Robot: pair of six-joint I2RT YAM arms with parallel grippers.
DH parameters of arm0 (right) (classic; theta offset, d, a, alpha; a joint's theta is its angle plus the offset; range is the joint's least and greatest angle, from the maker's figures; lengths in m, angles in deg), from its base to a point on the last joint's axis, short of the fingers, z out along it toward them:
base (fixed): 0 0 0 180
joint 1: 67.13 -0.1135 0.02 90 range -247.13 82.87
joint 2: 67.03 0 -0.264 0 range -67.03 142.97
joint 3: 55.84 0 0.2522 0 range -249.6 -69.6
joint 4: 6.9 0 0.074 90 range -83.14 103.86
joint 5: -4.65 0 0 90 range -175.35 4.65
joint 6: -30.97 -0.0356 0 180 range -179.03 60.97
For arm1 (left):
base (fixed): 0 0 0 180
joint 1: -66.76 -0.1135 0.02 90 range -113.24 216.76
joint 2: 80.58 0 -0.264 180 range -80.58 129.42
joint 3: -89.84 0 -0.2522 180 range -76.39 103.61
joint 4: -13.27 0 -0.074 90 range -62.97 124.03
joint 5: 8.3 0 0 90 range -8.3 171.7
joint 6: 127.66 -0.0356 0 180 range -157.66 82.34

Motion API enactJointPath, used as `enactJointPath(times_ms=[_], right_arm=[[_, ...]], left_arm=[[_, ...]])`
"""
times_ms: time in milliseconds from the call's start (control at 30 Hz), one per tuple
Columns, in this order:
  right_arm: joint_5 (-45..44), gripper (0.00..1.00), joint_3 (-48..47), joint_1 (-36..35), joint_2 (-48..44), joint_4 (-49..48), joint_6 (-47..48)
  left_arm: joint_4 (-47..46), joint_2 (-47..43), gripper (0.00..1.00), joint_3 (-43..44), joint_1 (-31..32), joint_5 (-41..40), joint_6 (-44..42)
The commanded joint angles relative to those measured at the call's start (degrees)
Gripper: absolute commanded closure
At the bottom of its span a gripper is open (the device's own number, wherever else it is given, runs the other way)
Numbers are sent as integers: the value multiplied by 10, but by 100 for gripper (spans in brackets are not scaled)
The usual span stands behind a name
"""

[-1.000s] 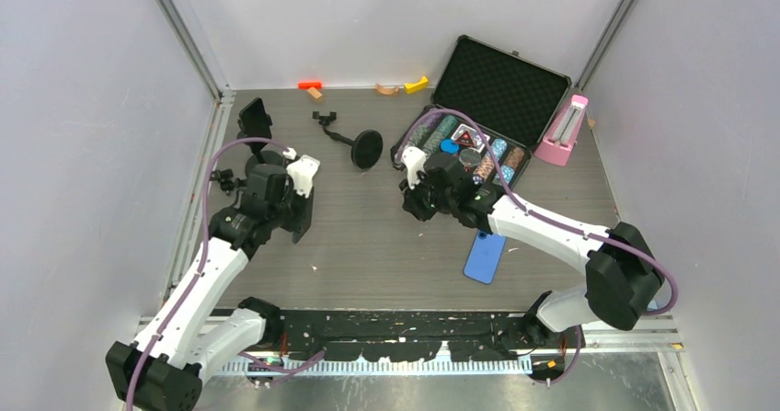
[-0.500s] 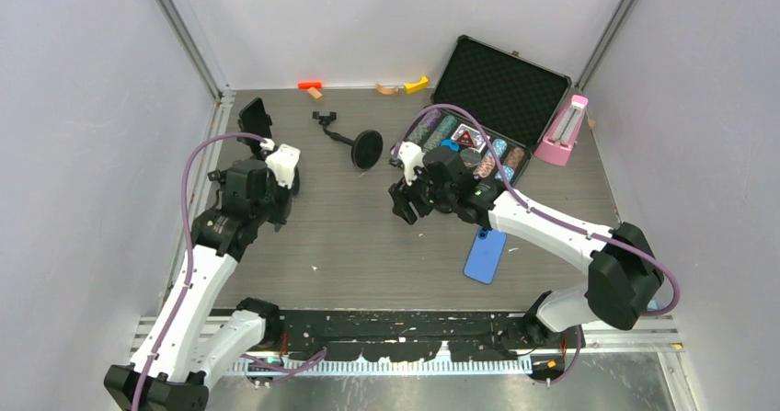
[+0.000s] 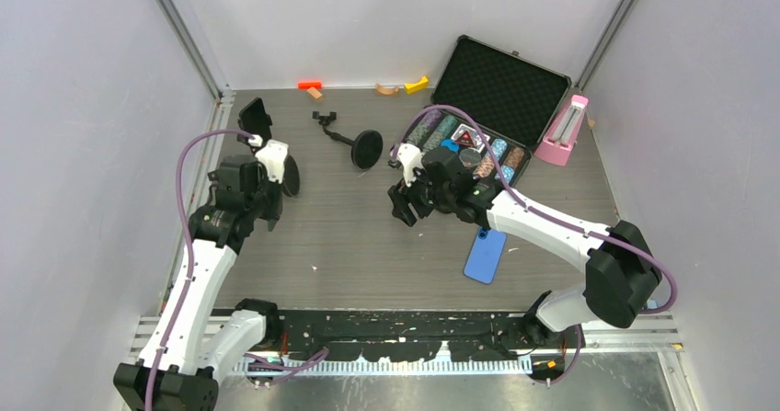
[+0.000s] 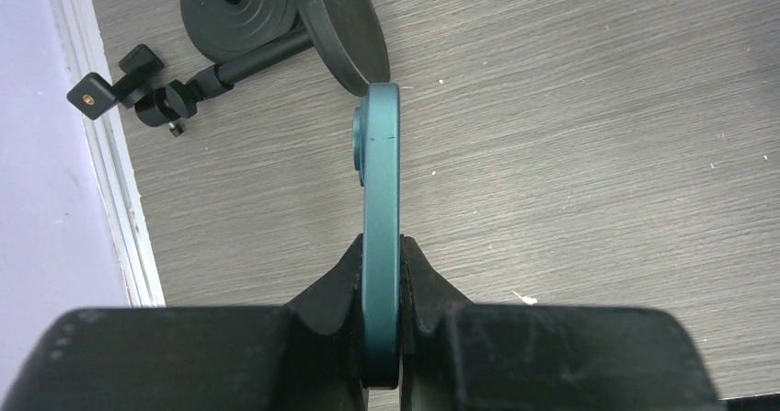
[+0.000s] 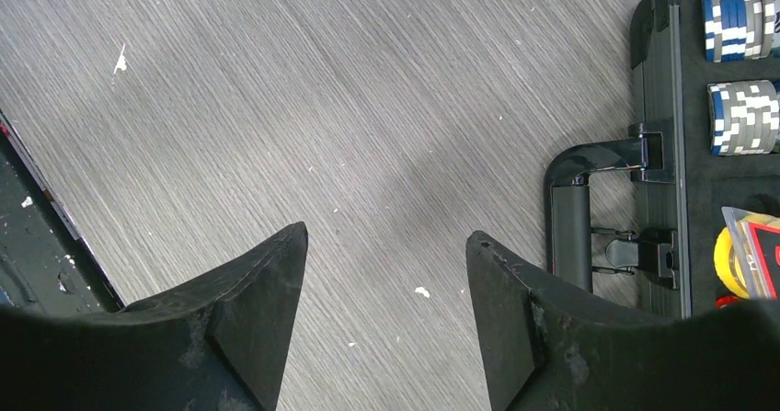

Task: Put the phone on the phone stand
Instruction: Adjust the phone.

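My left gripper point(image 4: 382, 255) is shut on a dark teal phone point(image 4: 381, 181), held edge-on above the table with its tip beside a tilted black disc point(image 4: 342, 25). In the top view, the left gripper point(image 3: 276, 179) covers most of that phone. A black phone stand point(image 3: 255, 117) rises at the back left; its round base point(image 4: 237, 5) lies just beyond the phone. A blue phone point(image 3: 485, 256) lies flat by the right arm. My right gripper point(image 3: 402, 204) point(image 5: 386, 236) hangs open over bare table, holding nothing.
The disc belongs to a stand lying on its side, with its rod and clamp point(image 4: 129, 85) by the left rail point(image 4: 101, 154). Another stand point(image 3: 357, 142) lies mid-back. An open chip case point(image 3: 501, 98), its handle point(image 5: 570, 218), a pink item point(image 3: 563, 131) and small blocks point(image 3: 310, 86) lie behind.
My left arm has carried the teal phone from mid-left toward the back left, near the stands. The right gripper has shifted slightly left and its jaws have spread apart.
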Motion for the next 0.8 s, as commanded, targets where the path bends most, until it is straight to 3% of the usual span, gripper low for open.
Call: enactJointPath(times_ms=[0, 167, 333, 467, 667, 767], right_arm=[[11, 30, -16, -3, 1, -15, 4], [11, 30, -16, -2, 1, -17, 3], [15, 30, -13, -3, -1, -21, 8], [69, 29, -12, -2, -12, -14, 27], [228, 29, -49, -3, -43, 55, 88], [275, 29, -81, -3, -51, 89, 88]], left_arm=[[-45, -6, 100, 28, -9, 23, 12], [-58, -2, 100, 23, -13, 36, 18], [-86, -9, 100, 8, -15, 129, 15], [-115, -27, 100, -20, -15, 305, -31], [-141, -14, 100, -53, -13, 631, -80], [-141, 18, 100, -44, 12, 676, -81]])
